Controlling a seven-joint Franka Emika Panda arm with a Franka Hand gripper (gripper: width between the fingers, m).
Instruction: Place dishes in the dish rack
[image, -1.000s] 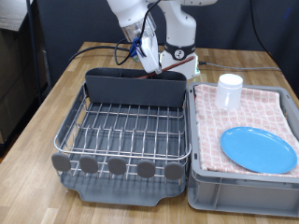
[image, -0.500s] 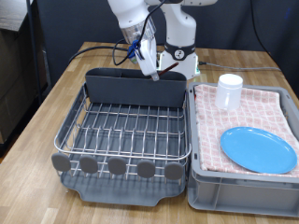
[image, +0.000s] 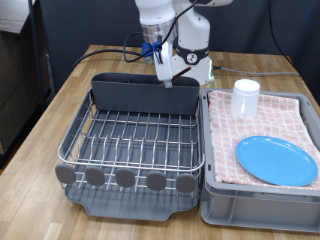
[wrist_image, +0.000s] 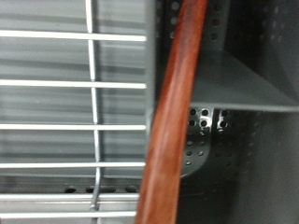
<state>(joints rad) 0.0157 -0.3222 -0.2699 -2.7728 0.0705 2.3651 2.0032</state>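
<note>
Hanging above the cutlery bin (image: 146, 93) at twelve o'clock of the dish rack (image: 135, 140), end effector (image: 163, 66), grip state unclear, reddish-brown wooden spoon (wrist_image: 176, 112) slanting into bin.

Even, bright indoor light in exterior view, soft shadows under the dish rack (image: 130, 140); wrist view dimmer, wooden spoon (wrist_image: 173, 112) blurred

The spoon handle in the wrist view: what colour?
Reddish-brown wood; the spoon shows best in the wrist view.

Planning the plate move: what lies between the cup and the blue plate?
Only bare pink checked cloth separates the cup and the plate, seen in the exterior view.
</note>
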